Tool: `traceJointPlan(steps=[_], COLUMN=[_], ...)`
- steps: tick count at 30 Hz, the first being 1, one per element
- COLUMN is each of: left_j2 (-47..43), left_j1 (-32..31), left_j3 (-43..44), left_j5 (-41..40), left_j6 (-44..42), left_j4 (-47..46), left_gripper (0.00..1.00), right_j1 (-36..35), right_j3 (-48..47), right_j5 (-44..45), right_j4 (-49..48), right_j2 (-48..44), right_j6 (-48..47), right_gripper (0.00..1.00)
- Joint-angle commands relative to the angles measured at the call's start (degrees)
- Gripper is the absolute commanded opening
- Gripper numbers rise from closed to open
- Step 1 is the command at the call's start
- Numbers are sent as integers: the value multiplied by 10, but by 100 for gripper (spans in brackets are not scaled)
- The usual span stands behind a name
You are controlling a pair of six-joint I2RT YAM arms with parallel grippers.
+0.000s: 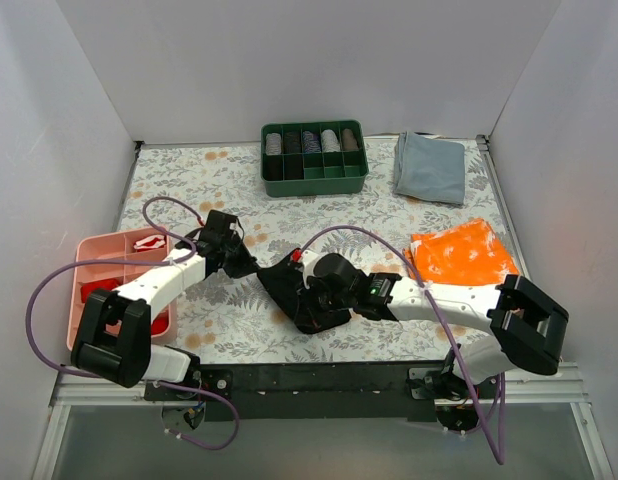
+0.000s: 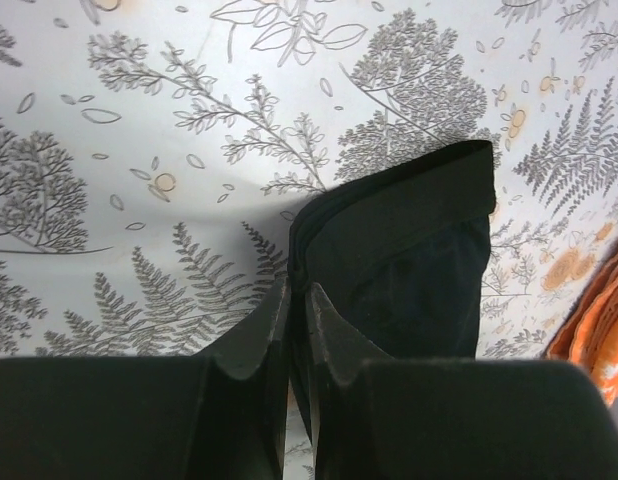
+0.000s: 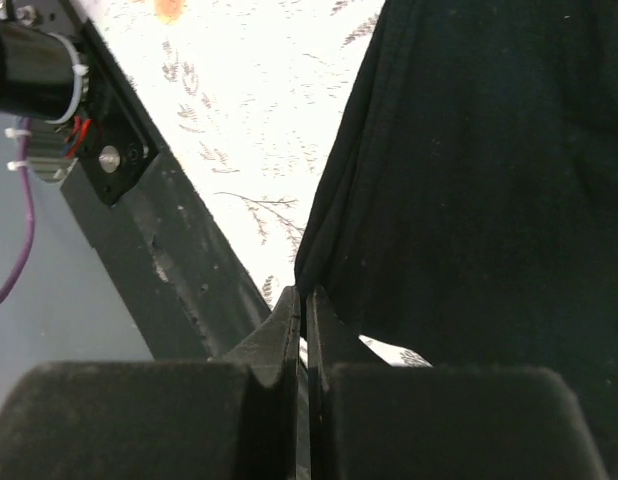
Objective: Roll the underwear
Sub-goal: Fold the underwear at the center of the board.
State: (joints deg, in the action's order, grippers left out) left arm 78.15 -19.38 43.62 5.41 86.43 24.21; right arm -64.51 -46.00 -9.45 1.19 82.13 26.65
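Observation:
The black underwear (image 1: 294,285) lies partly bunched on the fern-patterned table between both arms. My left gripper (image 1: 251,268) is shut on its left edge; the left wrist view shows the fabric (image 2: 409,260) pinched between the jaws, with the waistband standing up. My right gripper (image 1: 319,300) is shut on the near corner; the right wrist view shows black cloth (image 3: 469,170) hanging from the closed jaws (image 3: 304,300), close to the table's front rail (image 3: 159,240).
An orange-and-white cloth (image 1: 459,252) lies right of the underwear. A grey-blue folded cloth (image 1: 430,166) is at the back right. A green compartment box (image 1: 314,172) with rolled items stands at the back. A pink tray (image 1: 89,250) sits at the left.

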Motion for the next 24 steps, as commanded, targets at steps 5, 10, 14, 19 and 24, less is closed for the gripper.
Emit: traceJointPlan(steps=[5,10,14,19,24], left_j2=[-40,-70,-74,-56,-43], left_j1=[34,53,55,51,14], left_j3=[-14,-27,-12,16,42], left_j5=[-70,-100,-77,-55,-36], left_j6=[1,-2,-12,-15,-13], left_j4=[57,80,73,48,21], left_gripper=[0,0,0,0,0], right_j1=[-3,-6,-6,1,11], right_j3=[-61,-90,-88,-69,-55], right_j5=[-108,-142,-143,-130,-124], right_j4=[-29,-22,-36,-67,-90], right_j2=[61,96,98,83,70], right_j6=[-22,-34,-23,7,33], right_gripper=[1,1,1,1,1])
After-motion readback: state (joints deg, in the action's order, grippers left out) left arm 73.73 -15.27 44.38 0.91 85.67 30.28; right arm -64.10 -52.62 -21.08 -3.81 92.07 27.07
